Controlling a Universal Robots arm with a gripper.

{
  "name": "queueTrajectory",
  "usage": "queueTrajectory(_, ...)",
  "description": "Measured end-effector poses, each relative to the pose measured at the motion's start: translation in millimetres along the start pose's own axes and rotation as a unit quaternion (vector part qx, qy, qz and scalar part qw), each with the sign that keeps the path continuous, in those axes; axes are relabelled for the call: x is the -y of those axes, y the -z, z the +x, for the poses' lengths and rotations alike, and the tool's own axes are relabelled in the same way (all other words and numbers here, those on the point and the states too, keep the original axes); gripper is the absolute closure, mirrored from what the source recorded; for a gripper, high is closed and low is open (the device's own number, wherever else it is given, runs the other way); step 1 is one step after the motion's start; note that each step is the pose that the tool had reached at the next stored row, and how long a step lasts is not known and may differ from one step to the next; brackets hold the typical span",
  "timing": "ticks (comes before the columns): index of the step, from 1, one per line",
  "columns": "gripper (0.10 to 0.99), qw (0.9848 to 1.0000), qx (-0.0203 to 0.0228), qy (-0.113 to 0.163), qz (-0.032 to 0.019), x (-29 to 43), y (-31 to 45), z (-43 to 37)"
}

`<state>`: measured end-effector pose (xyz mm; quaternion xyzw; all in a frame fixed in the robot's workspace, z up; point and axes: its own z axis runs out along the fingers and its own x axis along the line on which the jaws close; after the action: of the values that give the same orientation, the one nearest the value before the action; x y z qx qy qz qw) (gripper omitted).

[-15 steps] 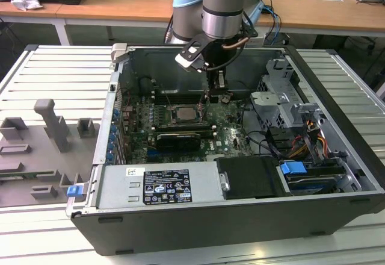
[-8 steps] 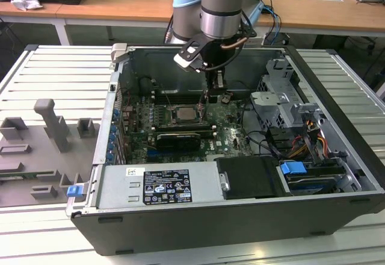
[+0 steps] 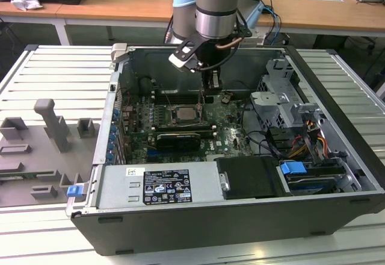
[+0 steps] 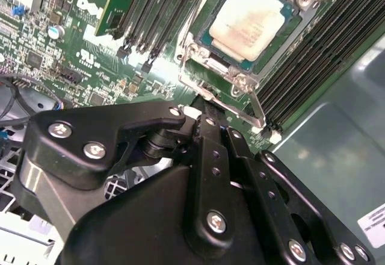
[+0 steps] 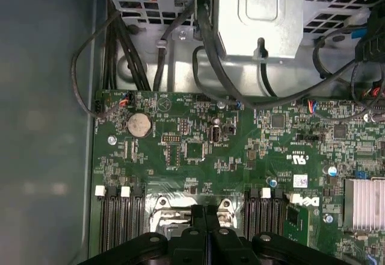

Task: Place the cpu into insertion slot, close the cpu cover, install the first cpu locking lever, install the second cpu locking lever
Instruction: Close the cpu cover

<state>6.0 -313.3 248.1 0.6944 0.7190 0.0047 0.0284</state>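
On the exterior view's left, grey fixture blocks (image 3: 53, 126) sit on the slatted table (image 3: 60, 66), beside the open computer case (image 3: 198, 235). Moving right into the case, the cpu (image 4: 251, 19) lies seated in the insertion slot (image 3: 174, 114) on the green motherboard (image 5: 198, 156), with its pale metal top facing up. The cpu cover (image 4: 194, 53) is still open, raised at the socket's side. My gripper (image 3: 210, 89) hangs just to the exterior view's right of the socket, low over the board. My fingers (image 5: 197, 220) are pressed together, and I see nothing between them. In the second wrist view their tips are just beside the socket's edge, near a thin metal lever (image 4: 252, 103) that runs along that side. I cannot tell whether they touch it. Further right stands the grey drive cage (image 3: 283, 99).
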Motion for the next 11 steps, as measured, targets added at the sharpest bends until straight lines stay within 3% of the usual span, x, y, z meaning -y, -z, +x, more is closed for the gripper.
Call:
queueTrajectory(4,0.98,1.0,0.0,0.0,0.0,6.5,0.0,0.2)
queueTrajectory(5,0.98,1.0,0.0,0.0,0.0,10.2,-6.8,0.6)
queueTrajectory(7,0.98,1.0,-0.0001,0.002,-0.0001,35.4,-8.0,1.3)
queueTrajectory(8,0.98,1.0,-0.0001,0.003,-0.0001,42.1,-9.6,1.6)
queueTrajectory(11,0.98,1.0,-0.0004,0.008,-0.0003,47.4,-19.7,2.1)
